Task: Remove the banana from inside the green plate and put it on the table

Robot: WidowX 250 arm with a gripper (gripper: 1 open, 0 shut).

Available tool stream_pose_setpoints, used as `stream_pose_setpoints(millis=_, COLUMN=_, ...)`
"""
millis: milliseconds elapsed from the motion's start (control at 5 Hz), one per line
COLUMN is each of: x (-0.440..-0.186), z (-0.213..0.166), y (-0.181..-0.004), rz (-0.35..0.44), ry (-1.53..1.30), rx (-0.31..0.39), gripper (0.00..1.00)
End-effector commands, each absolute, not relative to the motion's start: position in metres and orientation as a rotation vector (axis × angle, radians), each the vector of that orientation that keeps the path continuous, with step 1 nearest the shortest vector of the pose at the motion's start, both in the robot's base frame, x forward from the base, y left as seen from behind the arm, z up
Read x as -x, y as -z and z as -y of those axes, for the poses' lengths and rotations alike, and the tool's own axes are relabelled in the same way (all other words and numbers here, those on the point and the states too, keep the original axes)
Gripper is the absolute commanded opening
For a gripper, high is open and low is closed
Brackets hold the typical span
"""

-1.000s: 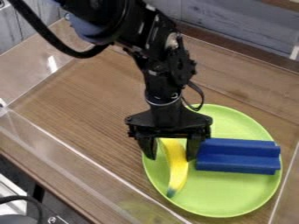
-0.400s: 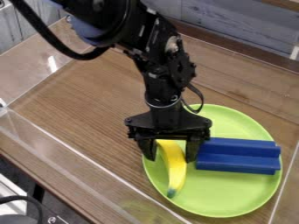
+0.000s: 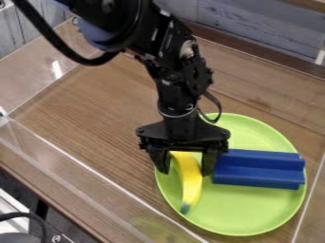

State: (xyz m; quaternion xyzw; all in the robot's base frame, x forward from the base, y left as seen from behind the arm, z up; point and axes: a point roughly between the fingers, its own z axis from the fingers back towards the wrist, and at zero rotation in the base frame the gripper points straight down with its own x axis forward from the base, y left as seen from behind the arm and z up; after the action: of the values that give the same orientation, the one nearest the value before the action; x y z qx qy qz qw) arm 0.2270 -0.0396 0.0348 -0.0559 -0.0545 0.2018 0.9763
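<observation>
The yellow banana lies inside the green plate, on the plate's left half, running from the gripper down toward the near rim. My black gripper points straight down over the banana's upper end. Its jaws are open, one finger on each side of the fruit, and its upper tip is hidden behind them. Whether the fingers touch the banana I cannot tell. The dark wood table spreads out to the left of and behind the plate.
A blue rectangular block lies in the plate just right of the banana, close to my right finger. Clear acrylic walls border the table at the near left and the back. The black arm reaches in from the upper left.
</observation>
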Motion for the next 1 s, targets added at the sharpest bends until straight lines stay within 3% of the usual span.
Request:
stream_pose_setpoints(millis=0, x=-0.2292, z=0.0433, y=-0.0375, rz=0.125, ry=-0.387, rx=0.119, gripper=1.0)
stream_pose_setpoints(millis=800, x=-0.2297, z=0.0437, y=-0.0366, rz=0.132, ry=-0.365, rx=0.116, gripper=1.0)
